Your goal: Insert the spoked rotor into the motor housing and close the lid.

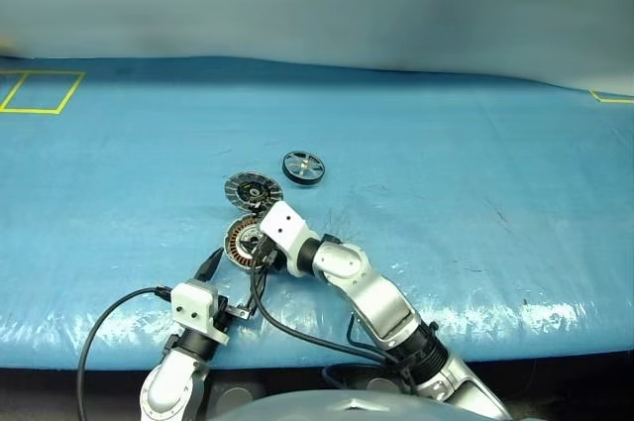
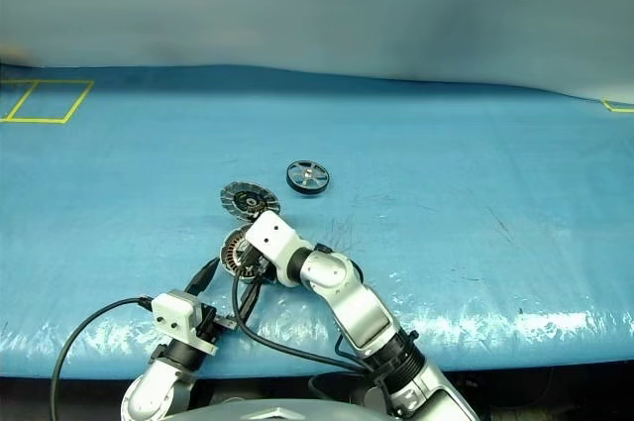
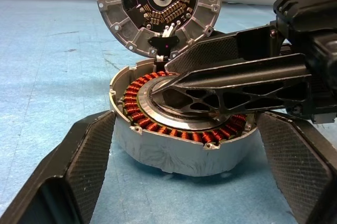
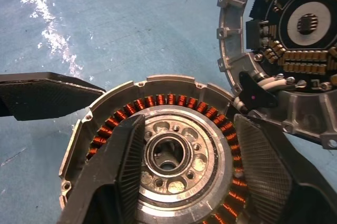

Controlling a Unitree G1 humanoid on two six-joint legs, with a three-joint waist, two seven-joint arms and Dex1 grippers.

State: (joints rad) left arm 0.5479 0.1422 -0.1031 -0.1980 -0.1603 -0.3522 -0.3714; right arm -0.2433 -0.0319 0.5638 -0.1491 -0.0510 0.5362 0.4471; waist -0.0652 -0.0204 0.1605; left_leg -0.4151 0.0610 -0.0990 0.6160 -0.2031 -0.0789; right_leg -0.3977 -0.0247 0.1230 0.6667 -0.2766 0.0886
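One motor housing (image 4: 158, 155) on the blue desk (image 1: 475, 173), its one lid (image 3: 158, 8) hinged up. One spoked rotor (image 1: 303, 166) lies well apart, beyond the housing. Right end effector (image 4: 184, 176) spread over the hub, gripping nothing. Left end effector (image 3: 184, 182) wide open, flanking the housing.

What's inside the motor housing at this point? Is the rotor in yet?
The motor housing holds a ring of copper windings around a silver hub. The right gripper has its fingers spread over the hub, covering part of it. The spoked rotor lies apart on the table.
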